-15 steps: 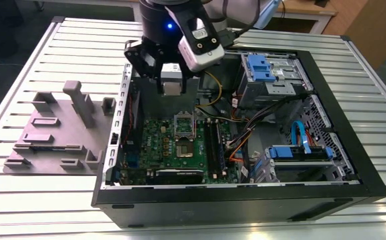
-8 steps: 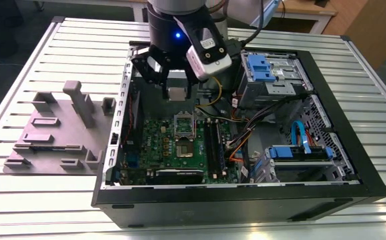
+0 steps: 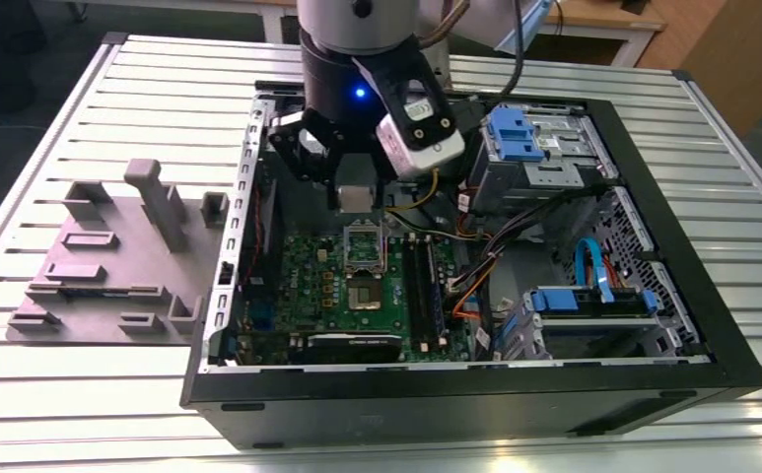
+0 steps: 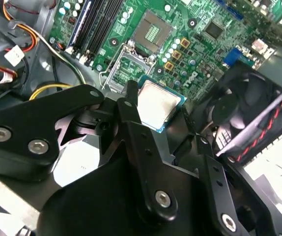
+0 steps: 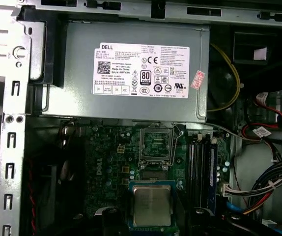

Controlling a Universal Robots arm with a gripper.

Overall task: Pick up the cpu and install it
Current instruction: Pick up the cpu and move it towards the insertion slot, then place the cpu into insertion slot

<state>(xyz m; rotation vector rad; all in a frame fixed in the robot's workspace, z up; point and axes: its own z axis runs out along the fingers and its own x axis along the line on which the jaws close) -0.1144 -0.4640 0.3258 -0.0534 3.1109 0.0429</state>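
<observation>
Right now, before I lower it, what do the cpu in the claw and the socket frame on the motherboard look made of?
The cpu: a dull silvery-grey metal lid with a soft, matte sheen, sitting on a thin blue-green rim, likely circuit-board laminate. The socket frame: bare bright metal, probably stamped steel, judging by its thin glinting edges around a dark centre.

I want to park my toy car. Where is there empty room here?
Bare table slats lie between the grey fixture and the near edge, and more beside the computer case on the exterior view's right. Inside the case it is crowded: motherboard, cables, and the gripper holding the cpu.
</observation>
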